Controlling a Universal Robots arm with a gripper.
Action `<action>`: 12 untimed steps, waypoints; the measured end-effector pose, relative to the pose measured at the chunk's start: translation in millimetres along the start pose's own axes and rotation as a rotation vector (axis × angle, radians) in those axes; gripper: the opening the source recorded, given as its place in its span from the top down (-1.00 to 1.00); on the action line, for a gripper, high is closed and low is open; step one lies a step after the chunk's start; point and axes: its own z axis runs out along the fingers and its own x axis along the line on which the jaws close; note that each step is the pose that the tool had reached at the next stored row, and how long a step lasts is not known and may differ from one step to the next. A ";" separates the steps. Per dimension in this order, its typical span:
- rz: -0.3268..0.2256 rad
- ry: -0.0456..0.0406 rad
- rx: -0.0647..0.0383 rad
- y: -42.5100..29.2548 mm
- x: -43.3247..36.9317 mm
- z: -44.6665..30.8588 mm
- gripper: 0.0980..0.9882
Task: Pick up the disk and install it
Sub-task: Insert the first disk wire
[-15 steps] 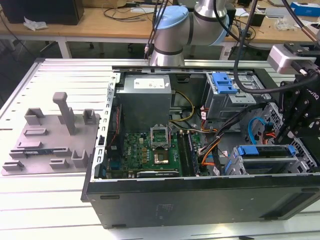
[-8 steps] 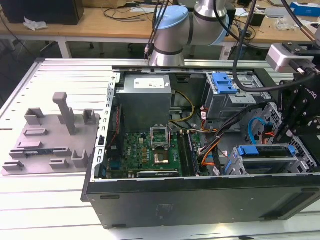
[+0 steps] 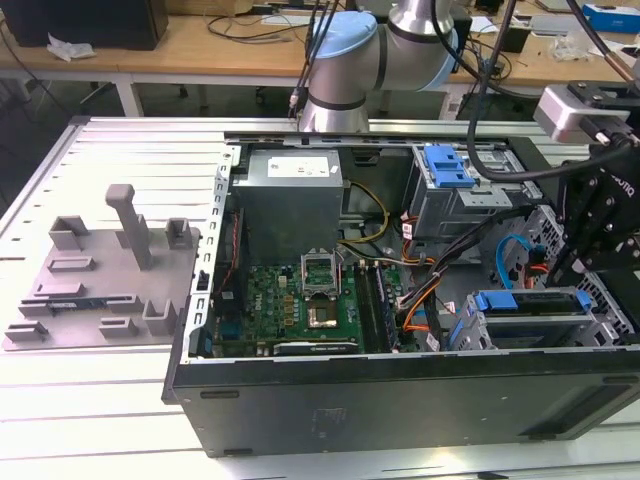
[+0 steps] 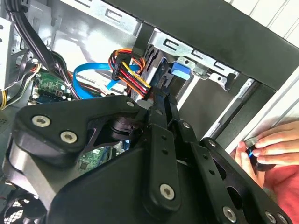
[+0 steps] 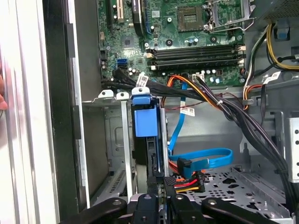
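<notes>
Even, bright indoor light — soft shadows inside the case (image 3: 400, 300) — near linkage blurred.

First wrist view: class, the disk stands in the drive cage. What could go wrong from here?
1. The black cable bundle crosses just beyond the end of the disk in its bright blue plastic carrier frame; it may snag or get pinched.
2. The red, yellow and orange wired connector and flat blue cable lie beside the black tool, which might catch them.
3. A person's hands are outside the black computer case, away from the tool; contact is possible if they reach in.
</notes>
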 end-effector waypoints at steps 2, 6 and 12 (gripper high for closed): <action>0.000 -0.0001 -0.001 -0.4 0.4 0.1 0.84; 0.000 -0.0002 -0.001 -0.2 0.6 0.2 0.84; 0.000 0.0000 -0.001 -0.3 1.0 2.5 0.84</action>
